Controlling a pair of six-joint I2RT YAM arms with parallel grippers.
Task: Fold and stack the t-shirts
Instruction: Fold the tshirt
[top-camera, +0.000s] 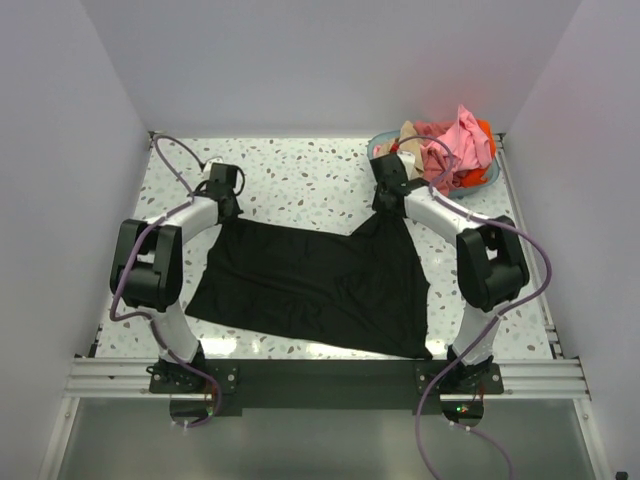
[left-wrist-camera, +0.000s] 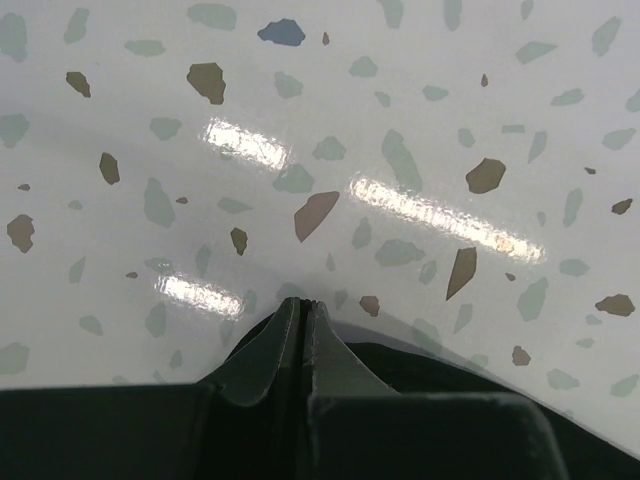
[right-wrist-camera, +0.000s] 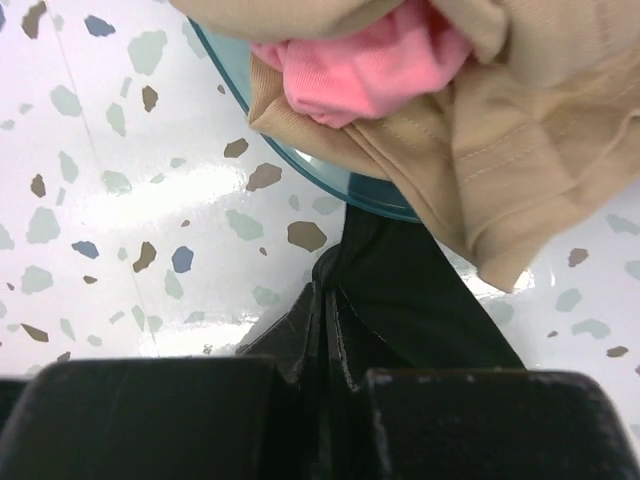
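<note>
A large black t-shirt lies spread over the middle of the table. My left gripper sits at its far left corner, shut on the cloth. In the left wrist view the fingers are pressed together with black fabric around them. My right gripper is shut on the shirt's far right corner, which is pulled up into a peak. Black cloth runs out of the closed jaws. Pink, tan and orange-red t-shirts are heaped in the basket.
The teal basket stands at the far right corner, close beyond my right gripper. Its rim has a tan shirt and a pink one hanging over it. White walls enclose the speckled table.
</note>
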